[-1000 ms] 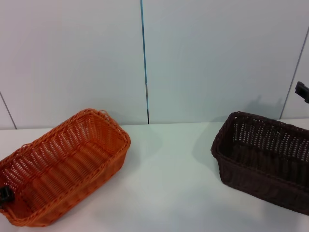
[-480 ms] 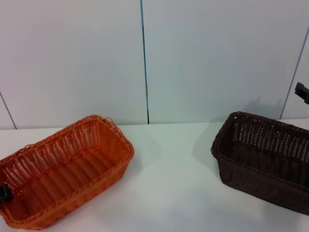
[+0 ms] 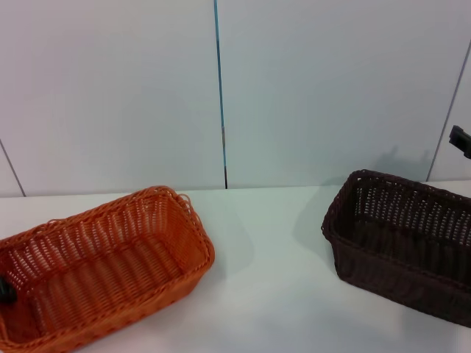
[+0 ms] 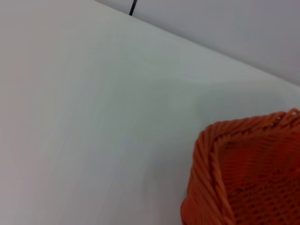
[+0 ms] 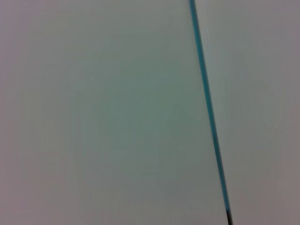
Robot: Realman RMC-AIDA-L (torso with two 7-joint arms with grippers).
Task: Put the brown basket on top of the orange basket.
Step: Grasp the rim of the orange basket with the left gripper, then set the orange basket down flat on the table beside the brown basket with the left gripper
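Note:
The orange basket (image 3: pixel 193 271) sits on the white table at the left. Its far end points toward the middle of the table. My left gripper (image 3: pixel 4 290) shows only as a small black part at the basket's near left rim, shut on it. A corner of the orange basket also shows in the left wrist view (image 4: pixel 243 178). The brown basket (image 3: pixel 397 273) stands on the table at the right, apart from the orange one. My right gripper (image 3: pixel 459 140) shows only as a black part at the right edge, above and behind the brown basket.
The white table (image 3: pixel 272 294) runs between the two baskets. A pale wall with a thin blue vertical seam (image 3: pixel 219 95) stands behind. The right wrist view shows only that wall and seam (image 5: pixel 206 112).
The orange basket has swung and slid: its far end moved right and nearer, toward the table's middle. The brown basket and the right arm have not moved.

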